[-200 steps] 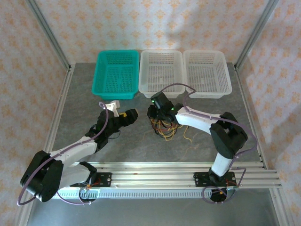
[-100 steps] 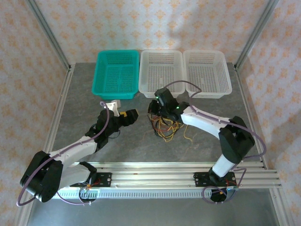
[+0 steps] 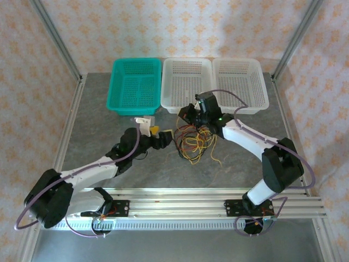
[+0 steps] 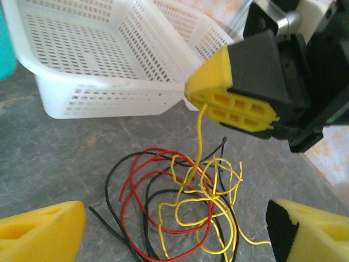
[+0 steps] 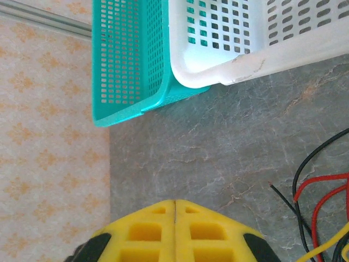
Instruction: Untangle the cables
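**Tangle at mid-table, one yellow strand pinched**

We see the tangle of thin yellow, red and black cables point(image 3: 191, 143) lying on the grey marbled table point(image 3: 92, 125), a little below the centre of the overhead frame. The strands loop over one another in a loose heap. The red and black ones make wide curves on the left, and the yellow ones knot on the right.

From the heap one yellow strand point(image 4: 199, 136) rises straight up to the right gripper point(image 5: 174, 213). Its yellow pads are pressed together and pinch that strand at its top end.

The left gripper point(image 4: 175, 224) has its fingers spread wide, one in each lower corner of its wrist view. The tangle lies between and just ahead of them, and they hold nothing.

Behind the heap, toward the top of the overhead frame, stands a row of three perforated plastic baskets. They are a teal basket point(image 3: 133, 109), a middle white basket point(image 3: 187, 60) and a right-hand white basket point(image 3: 240, 60). The middle one's front wall is near the cables and just behind the right gripper.
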`<state>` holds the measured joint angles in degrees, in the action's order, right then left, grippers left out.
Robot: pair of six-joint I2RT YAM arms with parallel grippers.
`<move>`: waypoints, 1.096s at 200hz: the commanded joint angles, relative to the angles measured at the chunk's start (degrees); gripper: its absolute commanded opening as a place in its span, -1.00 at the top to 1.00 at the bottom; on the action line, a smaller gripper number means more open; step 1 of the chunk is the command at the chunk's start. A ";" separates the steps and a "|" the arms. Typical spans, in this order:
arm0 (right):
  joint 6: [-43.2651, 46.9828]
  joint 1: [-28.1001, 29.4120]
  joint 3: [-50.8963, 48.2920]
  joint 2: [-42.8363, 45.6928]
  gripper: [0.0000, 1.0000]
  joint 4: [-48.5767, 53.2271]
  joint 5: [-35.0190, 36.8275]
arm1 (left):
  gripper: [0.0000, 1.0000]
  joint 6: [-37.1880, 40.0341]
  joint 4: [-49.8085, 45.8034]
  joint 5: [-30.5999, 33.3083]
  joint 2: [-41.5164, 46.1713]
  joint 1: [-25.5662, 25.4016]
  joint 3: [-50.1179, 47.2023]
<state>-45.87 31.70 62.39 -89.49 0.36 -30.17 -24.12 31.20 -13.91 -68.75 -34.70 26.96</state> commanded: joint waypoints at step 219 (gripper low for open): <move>-7.96 -2.70 -0.60 4.84 1.00 -3.08 -4.63 | 0.70 9.25 21.03 4.25 -26.96 -3.58 15.25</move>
<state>-53.41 29.08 61.69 -86.17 -2.26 -34.50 -15.14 50.11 -9.45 -95.15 -38.39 40.21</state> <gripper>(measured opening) 0.042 0.198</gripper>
